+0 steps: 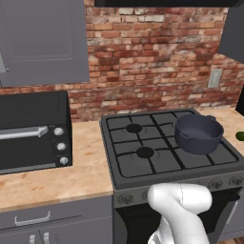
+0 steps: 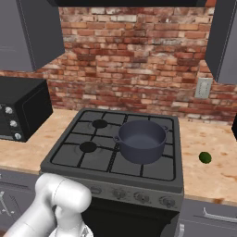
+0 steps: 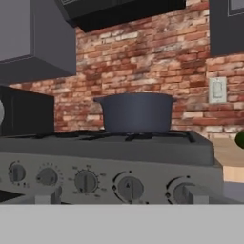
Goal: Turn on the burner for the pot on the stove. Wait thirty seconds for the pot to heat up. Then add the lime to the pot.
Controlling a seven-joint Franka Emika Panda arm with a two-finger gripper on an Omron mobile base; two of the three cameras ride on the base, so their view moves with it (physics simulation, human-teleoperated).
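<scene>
My hand (image 3: 119, 198) open, facing stove (image 3: 109, 150) knobs; pick pot's (image 3: 137, 113) knob, approx rightmost pair, grip square, then twist.

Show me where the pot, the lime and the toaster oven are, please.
pot (image 2: 140, 144): right base view, on its front wall.
lime (image 2: 205, 158): right base view, middle of the fruit.
toaster oven (image 1: 28, 147): left base view, on its glass door.
</scene>
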